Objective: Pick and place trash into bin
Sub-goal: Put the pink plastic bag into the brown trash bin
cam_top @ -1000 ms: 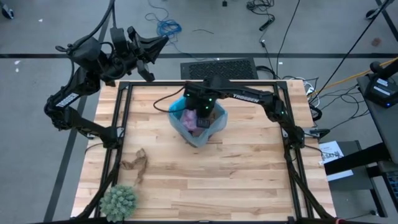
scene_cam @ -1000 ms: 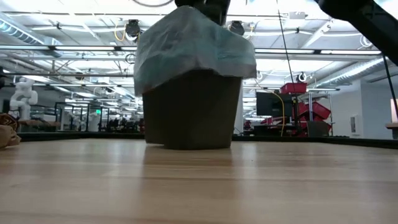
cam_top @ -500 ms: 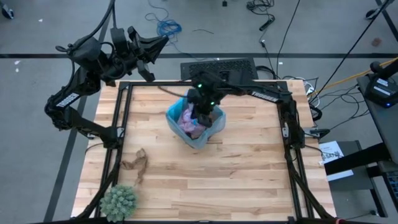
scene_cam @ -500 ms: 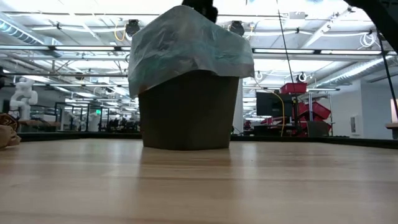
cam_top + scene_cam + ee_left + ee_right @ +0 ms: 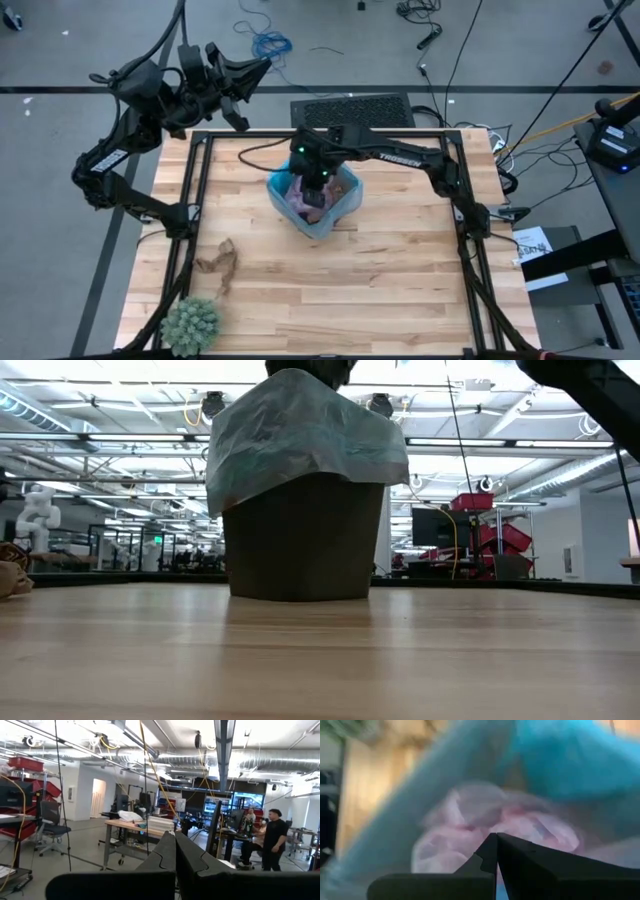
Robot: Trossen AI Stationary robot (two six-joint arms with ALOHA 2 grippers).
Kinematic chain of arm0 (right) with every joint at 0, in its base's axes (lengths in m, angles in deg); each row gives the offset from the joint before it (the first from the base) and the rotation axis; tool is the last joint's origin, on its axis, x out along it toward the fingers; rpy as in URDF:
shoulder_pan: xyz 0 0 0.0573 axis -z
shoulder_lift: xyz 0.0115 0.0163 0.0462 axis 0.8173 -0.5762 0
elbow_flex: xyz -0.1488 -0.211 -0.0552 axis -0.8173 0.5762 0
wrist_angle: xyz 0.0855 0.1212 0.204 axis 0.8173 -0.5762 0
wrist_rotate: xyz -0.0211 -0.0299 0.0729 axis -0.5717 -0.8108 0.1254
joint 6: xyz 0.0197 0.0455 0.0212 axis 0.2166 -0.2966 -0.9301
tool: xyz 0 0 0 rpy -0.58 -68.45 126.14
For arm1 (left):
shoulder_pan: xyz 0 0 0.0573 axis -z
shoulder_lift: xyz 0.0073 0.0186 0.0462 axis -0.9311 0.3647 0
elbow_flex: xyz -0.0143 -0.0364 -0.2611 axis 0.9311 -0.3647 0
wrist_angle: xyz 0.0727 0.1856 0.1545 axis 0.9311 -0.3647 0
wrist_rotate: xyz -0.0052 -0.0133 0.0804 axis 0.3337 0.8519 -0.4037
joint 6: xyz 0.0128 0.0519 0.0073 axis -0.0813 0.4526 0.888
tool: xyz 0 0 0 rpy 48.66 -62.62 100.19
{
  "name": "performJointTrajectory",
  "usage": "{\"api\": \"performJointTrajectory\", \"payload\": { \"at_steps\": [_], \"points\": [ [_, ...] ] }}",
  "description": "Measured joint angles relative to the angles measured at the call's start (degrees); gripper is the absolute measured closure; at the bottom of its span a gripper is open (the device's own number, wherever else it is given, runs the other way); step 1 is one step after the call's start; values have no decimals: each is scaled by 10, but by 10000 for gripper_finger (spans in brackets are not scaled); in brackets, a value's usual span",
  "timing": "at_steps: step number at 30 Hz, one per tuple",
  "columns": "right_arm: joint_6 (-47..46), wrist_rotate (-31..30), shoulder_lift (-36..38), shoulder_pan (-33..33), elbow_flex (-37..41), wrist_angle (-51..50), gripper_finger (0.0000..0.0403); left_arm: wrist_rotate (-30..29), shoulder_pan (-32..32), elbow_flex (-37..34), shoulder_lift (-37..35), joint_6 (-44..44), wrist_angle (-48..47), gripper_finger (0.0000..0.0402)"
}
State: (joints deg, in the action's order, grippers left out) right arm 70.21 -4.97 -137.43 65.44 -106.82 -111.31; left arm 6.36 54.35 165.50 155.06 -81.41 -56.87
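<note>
Trash (image 5: 303,196) lies under right end effector (image 5: 316,190), inside bin (image 5: 335,218).

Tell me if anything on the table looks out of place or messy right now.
One brown paper wad lies loose on the wooden table, near the green spiky plant, not in the bin. The bin's blue liner hangs unevenly over its rim. Otherwise nothing stands out; pink trash already sits inside.

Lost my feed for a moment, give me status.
Right gripper shut, empty, over the bin. Left gripper shut, parked off-table. Pink puff binned; brown paper wad remains. No obstruction.
</note>
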Motion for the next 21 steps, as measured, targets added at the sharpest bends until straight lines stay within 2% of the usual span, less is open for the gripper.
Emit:
{"api": "performJointTrajectory", "payload": {
  "at_steps": [8, 21],
  "points": [
    [32, -6, -13, 0, 0, -64, 403, 0, 0, 0, 0, 0, 0, 402],
    [58, -3, -62, -6, 27, -93, 403, 0, 0, 0, 0, 1, -5, 402]
  ]
}}
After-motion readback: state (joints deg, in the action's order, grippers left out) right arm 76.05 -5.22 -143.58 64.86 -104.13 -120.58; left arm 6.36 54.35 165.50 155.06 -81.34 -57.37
